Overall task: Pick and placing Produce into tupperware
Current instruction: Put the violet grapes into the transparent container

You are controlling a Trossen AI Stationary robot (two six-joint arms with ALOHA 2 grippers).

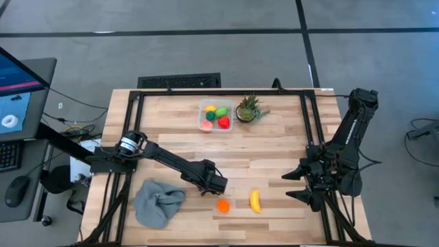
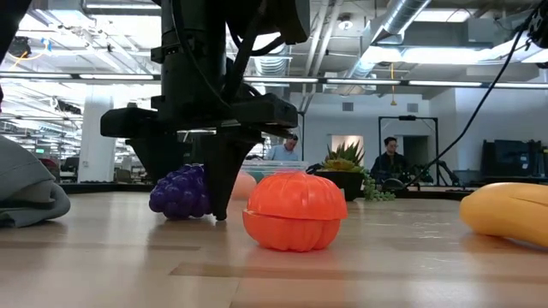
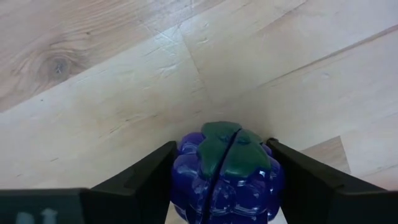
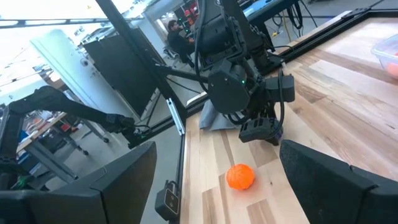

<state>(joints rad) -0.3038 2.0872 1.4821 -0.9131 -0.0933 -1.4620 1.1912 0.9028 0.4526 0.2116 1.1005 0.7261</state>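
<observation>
Tupperware at the table's far edge, just beside the potted plant; inside it: yellow, green, red and pinkish produce pieces. Left gripper down on the wood, fingers clamped on purple toy grapes. Orange and banana near. Right gripper wide open, empty, at the right.

Glossy plastic grapes; pale wood table, smooth; grey cloth, matt, crumpled.
</observation>
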